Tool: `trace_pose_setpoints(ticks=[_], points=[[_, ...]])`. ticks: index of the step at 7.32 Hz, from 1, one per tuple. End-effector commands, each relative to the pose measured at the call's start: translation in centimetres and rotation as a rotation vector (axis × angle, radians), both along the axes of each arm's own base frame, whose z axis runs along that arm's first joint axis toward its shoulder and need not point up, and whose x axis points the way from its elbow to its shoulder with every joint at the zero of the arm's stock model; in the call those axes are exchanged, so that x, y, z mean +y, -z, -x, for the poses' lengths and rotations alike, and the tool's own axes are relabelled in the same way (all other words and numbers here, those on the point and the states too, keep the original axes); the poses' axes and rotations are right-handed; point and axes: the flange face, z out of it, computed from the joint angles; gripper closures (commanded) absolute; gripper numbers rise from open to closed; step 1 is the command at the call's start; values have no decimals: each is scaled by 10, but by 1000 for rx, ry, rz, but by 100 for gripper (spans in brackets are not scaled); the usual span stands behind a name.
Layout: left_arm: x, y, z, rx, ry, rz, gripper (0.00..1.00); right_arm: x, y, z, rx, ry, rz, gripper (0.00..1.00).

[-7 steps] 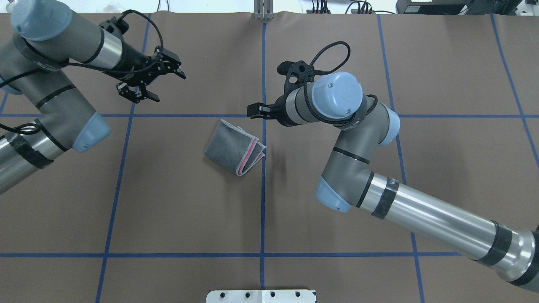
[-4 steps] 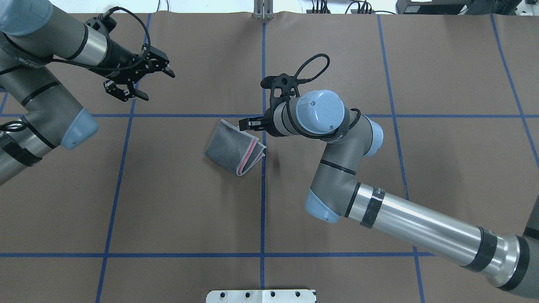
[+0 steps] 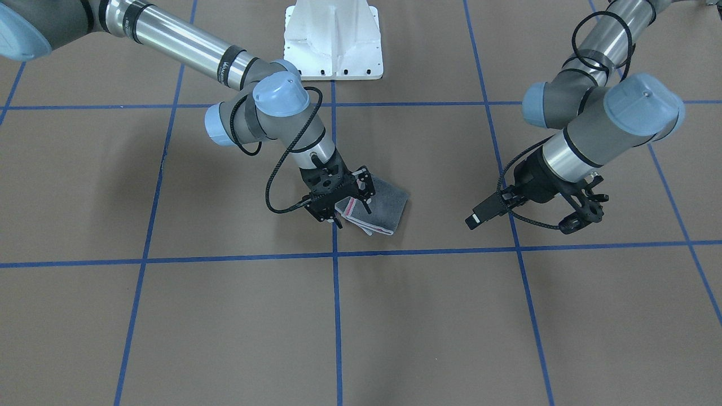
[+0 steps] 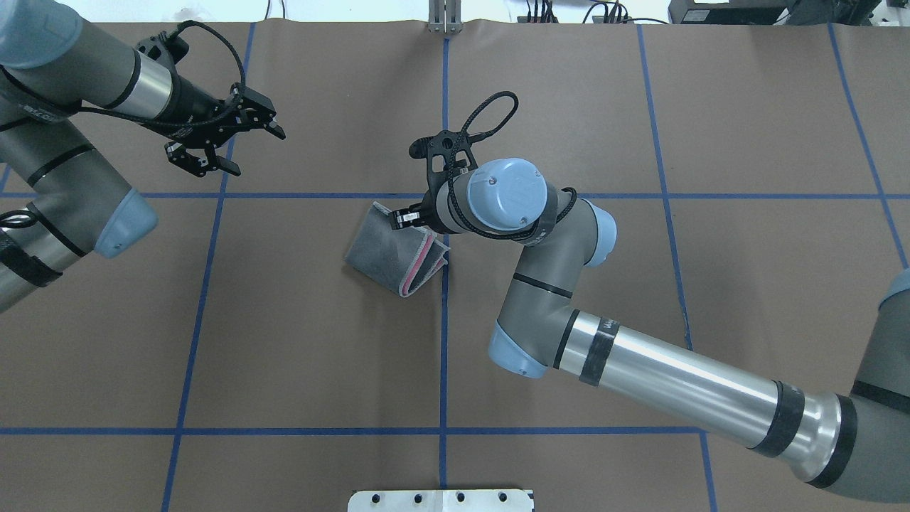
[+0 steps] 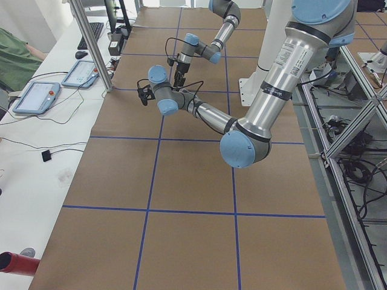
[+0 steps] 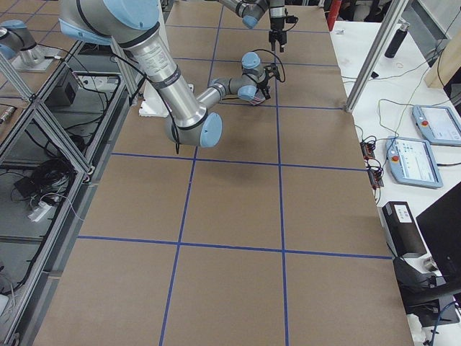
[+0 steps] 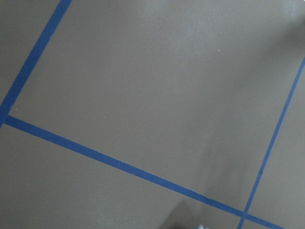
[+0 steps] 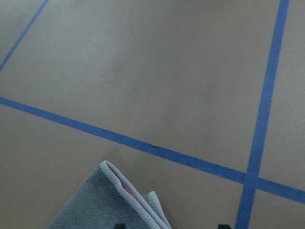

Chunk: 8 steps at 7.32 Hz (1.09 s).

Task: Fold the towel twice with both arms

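Observation:
The towel (image 4: 387,249) lies folded near the table's middle, dark grey face out, with pink layers and a pale hem showing at its right edge. It also shows in the front view (image 3: 383,207) and at the bottom of the right wrist view (image 8: 102,205). My right gripper (image 3: 352,213) is open, low over the towel's layered edge, with one finger on each side of it. In the overhead view my gripper hides only the upper edge of the towel. My left gripper (image 4: 238,151) is open and empty, well off to the far left of the towel.
The brown table cover (image 4: 284,341) carries a grid of blue tape lines (image 4: 443,355). The white pedestal base (image 3: 333,39) stands at the robot's side. The left wrist view shows only cover and tape (image 7: 119,164).
My right arm has swung left and down, bringing its gripper from right of the towel onto its far right edge. My left gripper has drawn back left, away from the towel.

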Motion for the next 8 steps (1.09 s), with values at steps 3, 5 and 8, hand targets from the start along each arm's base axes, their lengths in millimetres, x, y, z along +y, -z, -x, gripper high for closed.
trace_pose_setpoints(ticks=[3,5,8], points=[[-1,-3,1,-4,2,1,0,2,-14,13,46,22,-34,33],[0,-3,0,-4,1,1,0,6,-17,16,48,29,-35,50],[-1,-5,0,-8,4,3,0,7,-22,15,49,30,-33,74]])
